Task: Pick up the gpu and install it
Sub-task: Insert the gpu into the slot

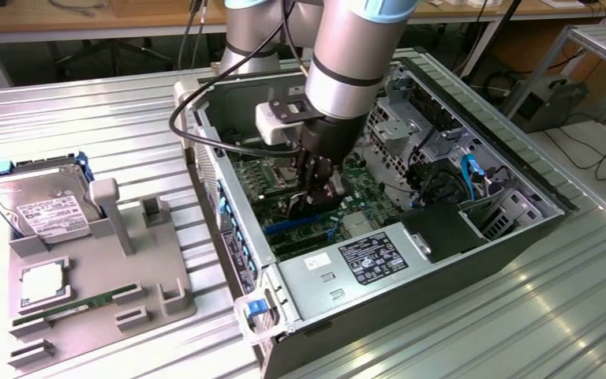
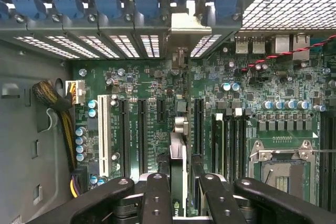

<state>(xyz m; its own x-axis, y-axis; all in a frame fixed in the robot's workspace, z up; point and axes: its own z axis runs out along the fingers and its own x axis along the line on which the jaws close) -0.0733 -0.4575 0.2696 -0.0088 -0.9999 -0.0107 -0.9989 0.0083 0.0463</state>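
Pincer (image 2: 178,192) clenched on gpu (image 2: 178,156), card held edge-on above motherboard (image 2: 131,82) slot, inside open case (image 1: 514,229) on table (image 1: 92,110).

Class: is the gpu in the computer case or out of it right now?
In. The gripper holds the gpu edge-on over the motherboard slots, its bracket at the case's rear openings.
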